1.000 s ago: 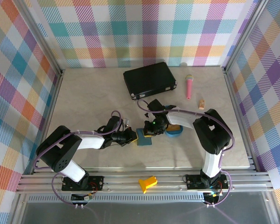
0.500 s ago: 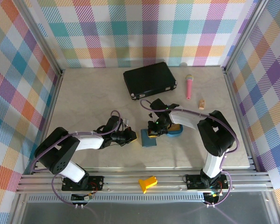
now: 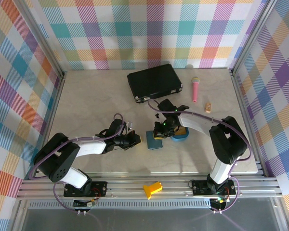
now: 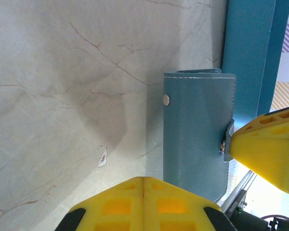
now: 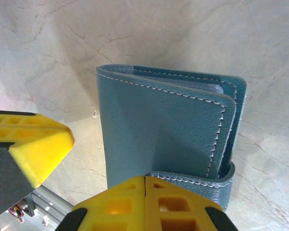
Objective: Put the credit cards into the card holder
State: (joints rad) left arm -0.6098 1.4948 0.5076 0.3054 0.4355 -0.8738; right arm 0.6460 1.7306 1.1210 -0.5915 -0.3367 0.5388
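Two small shifts within the last second. Holder (image 3: 155, 141): nudged a little to the right, touching the left pincer (image 3: 136, 140) a second ago, now just apart from it. Right pincer (image 3: 159, 134): drawn slightly back and right as well, gripping the holder's strap. Meaning for the task, as a judgement: repositioning only, nothing opened yet, no card in, early days.

Left pincer (image 4: 187, 160): shut, gripping nothing, fingertips clear of the clasp tab. Right pincer (image 5: 109, 157): likewise shut, but pinching the holder's strap.

Holder's place: flat on the table (image 3: 96, 106), near the middle, between the two pincers and just left of the tray (image 3: 179, 138). Cards (image 3: 182, 130): in that tray, orange-yellow on top, not yet picked up.

Holder's look: teal, leather-grained, pale stitching round the edges. Folded but not snapped: stud (image 4: 166, 99) bare on the cover, strap wrapped round one edge, cover lifted a little, pale pockets glimpsed in the gap. Probably needs spreading open and pinning down before any card goes in.
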